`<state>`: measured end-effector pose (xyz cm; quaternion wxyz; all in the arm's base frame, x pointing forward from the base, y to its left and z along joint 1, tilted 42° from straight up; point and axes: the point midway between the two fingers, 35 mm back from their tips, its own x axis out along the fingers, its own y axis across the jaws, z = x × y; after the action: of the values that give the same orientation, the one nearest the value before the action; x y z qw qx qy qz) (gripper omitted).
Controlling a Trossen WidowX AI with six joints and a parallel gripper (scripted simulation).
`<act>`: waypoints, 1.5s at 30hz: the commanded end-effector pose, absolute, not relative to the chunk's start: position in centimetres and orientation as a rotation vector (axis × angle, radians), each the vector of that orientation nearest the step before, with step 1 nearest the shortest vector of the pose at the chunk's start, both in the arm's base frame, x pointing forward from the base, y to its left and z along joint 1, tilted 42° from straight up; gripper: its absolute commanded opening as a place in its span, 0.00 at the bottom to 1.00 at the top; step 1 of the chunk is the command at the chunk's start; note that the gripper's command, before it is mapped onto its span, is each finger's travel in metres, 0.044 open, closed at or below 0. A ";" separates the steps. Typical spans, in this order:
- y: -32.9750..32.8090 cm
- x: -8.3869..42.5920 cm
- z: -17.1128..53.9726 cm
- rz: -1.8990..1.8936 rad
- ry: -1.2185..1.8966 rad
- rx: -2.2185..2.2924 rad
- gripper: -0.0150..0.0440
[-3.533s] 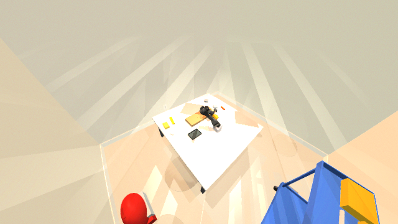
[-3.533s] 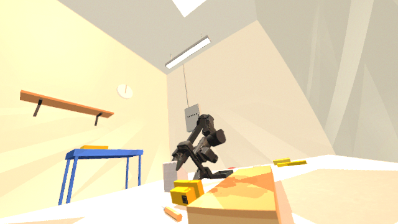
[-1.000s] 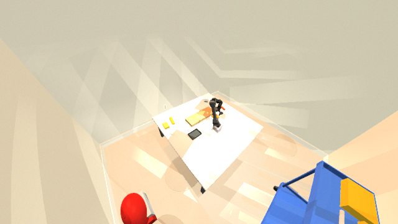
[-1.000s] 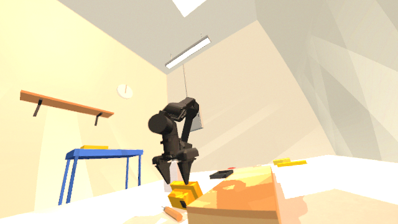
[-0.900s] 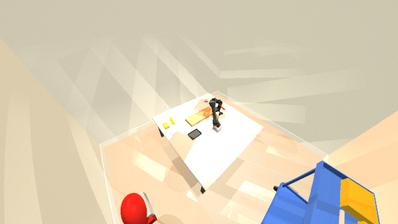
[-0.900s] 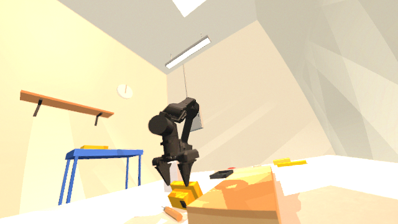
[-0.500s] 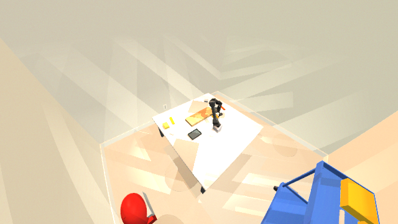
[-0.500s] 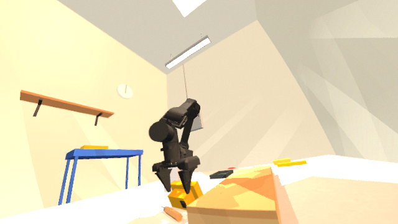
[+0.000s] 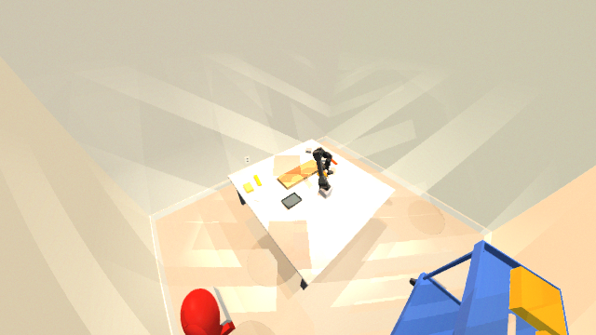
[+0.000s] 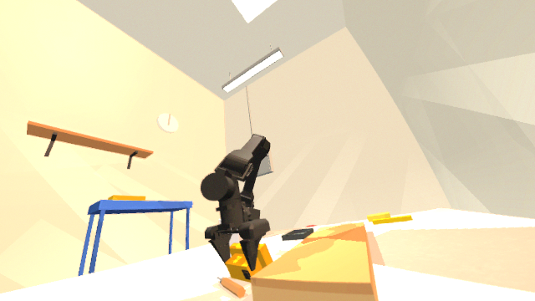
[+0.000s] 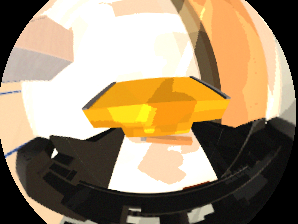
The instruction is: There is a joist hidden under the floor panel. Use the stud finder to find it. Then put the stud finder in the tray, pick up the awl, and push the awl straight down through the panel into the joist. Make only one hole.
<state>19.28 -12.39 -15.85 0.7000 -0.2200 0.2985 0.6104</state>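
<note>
The orange-yellow stud finder (image 10: pixel 264 255) (image 11: pixel 160 95) sits on the table beside the long side of the wooden floor panel (image 9: pixel 291 181) (image 10: pixel 330 259) (image 11: pixel 237 66). My gripper (image 10: pixel 240 264) (image 11: pixel 157 123) points down and is open, its fingers apart at the near end of the stud finder; whether they touch it I cannot tell. The awl (image 10: pixel 233 288) (image 11: pixel 172 140) lies on the table close to the stud finder, its orange handle near the panel's end. The dark grey tray (image 9: pixel 291 200) (image 10: pixel 298 234) lies on the other side of the arm's base from the wall. The joist is hidden.
A yellow block (image 9: pixel 248 187) (image 10: pixel 378 216) and a yellow bar (image 9: pixel 257 180) (image 10: pixel 392 219) lie beyond the panel's far end. A red-orange bar (image 9: pixel 333 161) and a small grey block (image 9: pixel 308 150) lie near the back table edge.
</note>
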 end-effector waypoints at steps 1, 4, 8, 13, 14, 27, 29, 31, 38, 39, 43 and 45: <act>-12.2 19.2 -16.0 1.358 0.665 -0.479 0.94; -12.2 19.2 -16.0 1.358 0.665 -0.479 0.91; -12.2 19.2 -16.0 1.358 0.665 -0.479 0.86; -12.2 19.2 -15.9 1.358 0.665 -0.479 0.74; -12.3 19.2 -15.8 1.358 0.665 -0.479 0.70; -14.5 19.1 -13.6 1.358 0.667 -0.480 0.25; -14.8 19.1 -13.2 1.358 0.668 -0.480 0.25; -15.1 19.0 -12.8 1.358 0.668 -0.480 0.25; -16.2 18.8 -11.5 1.358 0.668 -0.480 0.25; -16.2 18.8 -11.5 1.358 0.668 -0.480 0.25; -16.2 18.8 -11.5 1.358 0.670 -0.482 0.25; -16.1 18.8 -11.5 1.358 0.676 -0.485 0.25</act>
<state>18.70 -15.92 -11.70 0.7012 -0.2111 0.3013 0.6107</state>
